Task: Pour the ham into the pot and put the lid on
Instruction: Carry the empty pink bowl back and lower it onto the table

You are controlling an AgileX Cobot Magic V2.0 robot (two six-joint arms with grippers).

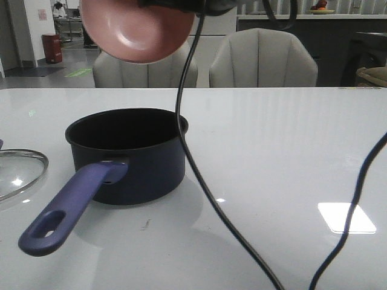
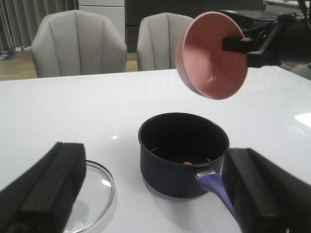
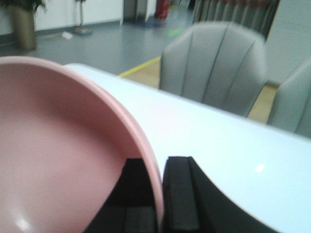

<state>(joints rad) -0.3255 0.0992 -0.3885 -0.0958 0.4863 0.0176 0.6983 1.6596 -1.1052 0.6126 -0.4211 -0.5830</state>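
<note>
Your right gripper [image 3: 160, 194] is pinching the rim of the pink bowl [image 2: 209, 56], one finger inside and one outside. It is holding the bowl up in the air above the pot [image 1: 130, 154], tipped far over on its side. In the left wrist view the bowl's open mouth is facing down toward the pot, and the bowl looks empty.

The pot is sitting upright on the white table [image 1: 272, 139]. One small orange piece of ham [image 2: 187, 163] is lying on the pot's black floor, close to the wall on the handle side. You cannot see a second piece, because the pot's wall is hiding part of the floor.

The pot's purple-blue handle [image 1: 69, 205] is pointing toward you and a little to the left. The glass lid [image 1: 18, 172] is lying flat on the table just beside the pot, on its left, and it is not touching the pot or the handle. Its metal rim is running off the picture's edge.

Your left gripper [image 2: 155, 194] is held back from the pot with its fingers [image 2: 48, 187] spread wide and holding nothing.

To the right of the pot the table is bare. Two black cables [image 1: 193, 151] are hanging down in front of it.
</note>
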